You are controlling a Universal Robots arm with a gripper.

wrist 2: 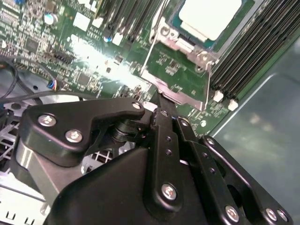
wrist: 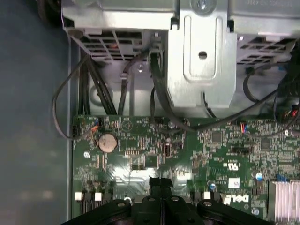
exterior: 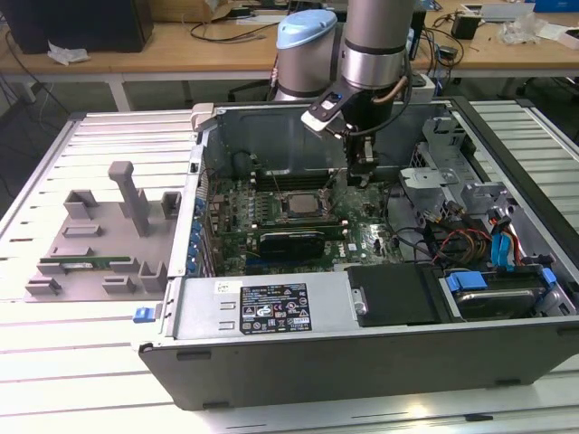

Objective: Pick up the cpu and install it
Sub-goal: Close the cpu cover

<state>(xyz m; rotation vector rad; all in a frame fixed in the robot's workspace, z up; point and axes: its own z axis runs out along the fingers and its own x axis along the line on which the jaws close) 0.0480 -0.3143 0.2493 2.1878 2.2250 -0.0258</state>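
The fingers (wrist 2: 162,125) are pressed together into one narrow black bar, with nothing pinched between them. In both wrist views the gripper (wrist 2: 159,100) (wrist: 160,182) shows only a thin seam where the two tips meet.

In the second wrist view the tips point at the near corner of the metal socket frame (wrist 2: 174,43). They are very close to it, but I cannot tell whether they touch. The cpu (wrist 2: 210,16) lies flat inside that frame, its silver top and thin green rim showing, clear of the fingers.

In the exterior view the gripper (exterior: 359,176) hangs from the arm in the upper middle of the frame, low over the green motherboard (exterior: 262,203). The cpu (exterior: 298,202) sits in its socket near the centre of the frame, just to the exterior view's left of the tips.

In the first wrist view the tips hover over a bare part of the motherboard (wrist: 211,154). A round coin battery (wrist: 107,142) is mounted on the board, and black cables (wrist: 158,96) run from the board up to a metal drive cage (wrist: 201,70).

The board lies inside an open computer case (exterior: 362,362) that fills the middle and the exterior view's right. On the slatted white table (exterior: 72,362), at the middle of the exterior view's left, is a grey tray (exterior: 99,237) with upright posts — a long green memory stick (exterior: 83,264) lies along its lower edge.
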